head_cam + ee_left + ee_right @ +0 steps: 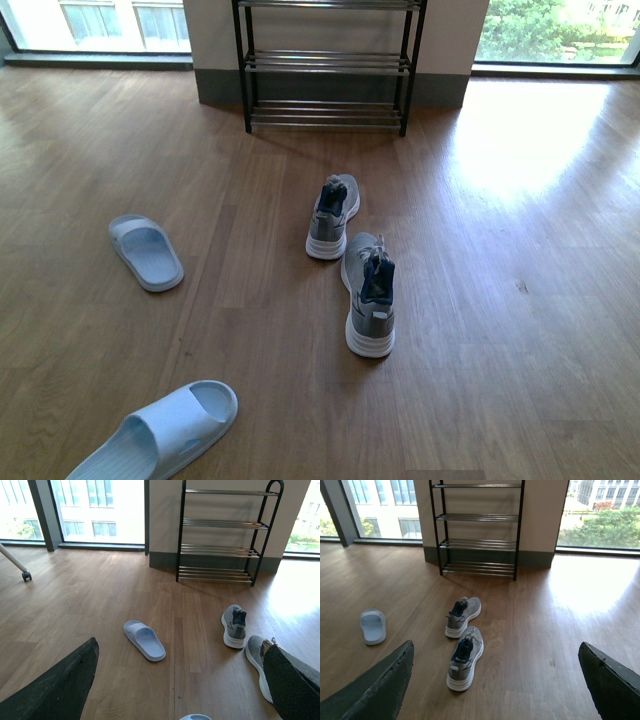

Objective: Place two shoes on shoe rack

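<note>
Two grey knit sneakers with white soles and navy tongues stand on the wood floor, the nearer one [370, 295] and the farther one [333, 215], heels toward me. They also show in the right wrist view, near [465, 657] and far [462, 616]. Two pale blue slides lie to the left, one farther off [146, 252] and one close by [160, 432]. The black shoe rack [327, 62] stands against the far wall, its tiers bare. Neither arm shows in the front view. My left gripper [182, 680] and right gripper [495, 685] are open and empty, high above the floor.
Large windows [100, 22] flank the wall section behind the rack. A white leg with a caster wheel [26, 576] stands far left in the left wrist view. Bright sunlight falls on the floor at the right [520, 150].
</note>
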